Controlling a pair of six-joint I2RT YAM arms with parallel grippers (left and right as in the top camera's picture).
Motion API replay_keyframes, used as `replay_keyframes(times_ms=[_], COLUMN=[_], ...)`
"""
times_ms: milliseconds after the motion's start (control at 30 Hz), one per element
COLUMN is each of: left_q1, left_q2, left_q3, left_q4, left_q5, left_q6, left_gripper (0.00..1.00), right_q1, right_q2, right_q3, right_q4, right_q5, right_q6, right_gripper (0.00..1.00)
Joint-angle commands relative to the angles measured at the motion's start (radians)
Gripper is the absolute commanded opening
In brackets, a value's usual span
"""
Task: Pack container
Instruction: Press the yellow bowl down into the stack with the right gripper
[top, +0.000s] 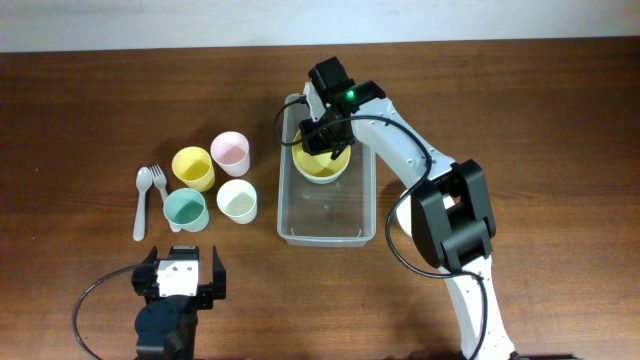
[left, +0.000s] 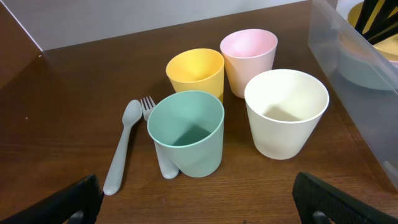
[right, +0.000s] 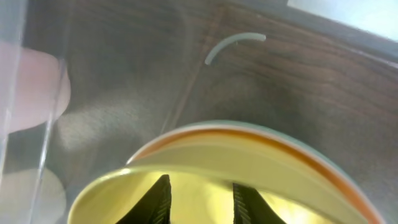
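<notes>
The clear container (top: 327, 238) lies right of the table's middle, with its wall also at the right edge of the left wrist view (left: 357, 87). At its far end sits a stack of bowls, a yellow bowl (top: 322, 166) on top. My right gripper (top: 328, 140) hangs over that bowl. In the right wrist view both fingers dip inside the yellow bowl (right: 249, 155), and the right gripper (right: 200, 199) is open a little with nothing between the jaws. My left gripper (top: 180, 275) stands wide open near the front edge, short of the cups and empty (left: 198, 208).
Left of the container stand a yellow cup (top: 193, 168), a pink cup (top: 230, 151), a teal cup (top: 185, 209) and a cream cup (top: 237, 200). A grey spoon (top: 142, 203) and fork (top: 160, 180) lie beside them. The near half of the container holds nothing.
</notes>
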Motion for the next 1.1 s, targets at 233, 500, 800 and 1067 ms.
replay_keyframes(times_ms=[233,500,800,1067], left_q1=[0.006,0.006,0.006,0.006], left_q2=[-0.008,-0.008,-0.008,-0.008], left_q3=[-0.01,-0.01,-0.01,-0.01], left_q4=[0.002,0.002,0.002,0.002], left_q5=[0.007,0.007,0.007,0.007], left_q6=[-0.008,-0.008,-0.008,-0.008], left_gripper=[1.0,1.0,1.0,1.0], right_q1=[0.005,0.03,0.018,-0.009], right_q2=[-0.004,0.037,0.0,-0.103], right_q3=[0.041,0.036,0.103,0.438], right_q4=[-0.026,-0.051,-0.149,-0.458], right_q5=[-0.005,0.062,0.071,0.14], right_q6=[0.034,0.034,-0.005,-0.022], right_gripper=[0.25,0.25,0.26,0.31])
